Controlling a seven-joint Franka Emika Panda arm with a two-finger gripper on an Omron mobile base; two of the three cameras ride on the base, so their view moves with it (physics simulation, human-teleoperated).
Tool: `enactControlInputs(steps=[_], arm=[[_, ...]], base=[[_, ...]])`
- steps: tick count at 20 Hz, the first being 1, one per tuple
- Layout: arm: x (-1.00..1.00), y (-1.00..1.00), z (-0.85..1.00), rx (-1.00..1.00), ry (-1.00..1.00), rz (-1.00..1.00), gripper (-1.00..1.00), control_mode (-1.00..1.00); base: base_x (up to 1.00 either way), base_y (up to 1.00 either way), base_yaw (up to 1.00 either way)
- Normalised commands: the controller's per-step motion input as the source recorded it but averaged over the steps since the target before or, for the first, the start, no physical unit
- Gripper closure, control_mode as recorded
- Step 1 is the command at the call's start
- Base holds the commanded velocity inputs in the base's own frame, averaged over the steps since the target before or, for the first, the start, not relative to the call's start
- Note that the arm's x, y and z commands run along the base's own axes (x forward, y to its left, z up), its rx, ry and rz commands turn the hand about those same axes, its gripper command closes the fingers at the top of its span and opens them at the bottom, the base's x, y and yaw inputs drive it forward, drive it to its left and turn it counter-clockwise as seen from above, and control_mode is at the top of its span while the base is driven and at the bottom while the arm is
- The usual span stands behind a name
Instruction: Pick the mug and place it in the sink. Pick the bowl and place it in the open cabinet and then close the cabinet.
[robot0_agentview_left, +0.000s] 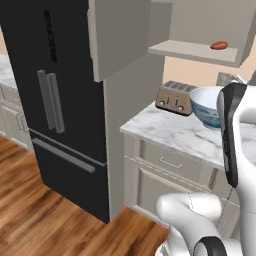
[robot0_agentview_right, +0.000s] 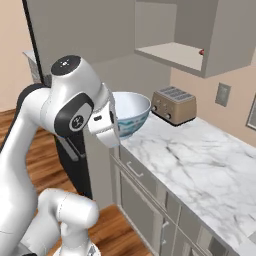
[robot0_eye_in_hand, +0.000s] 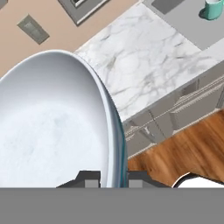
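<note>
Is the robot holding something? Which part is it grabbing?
Yes. The gripper holds the round white bowl with a blue pattern outside by its rim: one finger tip sits inside the wall, the other outside, lifted above the marble counter.

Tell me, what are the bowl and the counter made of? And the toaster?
The bowl looks like glazed ceramic: smooth white inside, blue pattern outside. The counter looks like polished marble, white with grey veins. The toaster looks like brushed metal with a bronze-brown sheen and dark slots on top. Everything here is rendered, so these are only how they look.
</note>
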Motion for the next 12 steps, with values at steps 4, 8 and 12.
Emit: enactControlInputs(steps=[4,8,12], arm=[[0.00,0.00,0.00,0.00,0.00,0.00,1.00,1.00],[0.00,0.00,0.00,0.00,0.00,0.00,1.00,1.00],[0.00,0.00,0.00,0.00,0.00,0.00,1.00,1.00]], base=[[1.00,0.09,-0.09],[0.85,-0.09,-0.04],[0.84,-0.09,-0.05]])
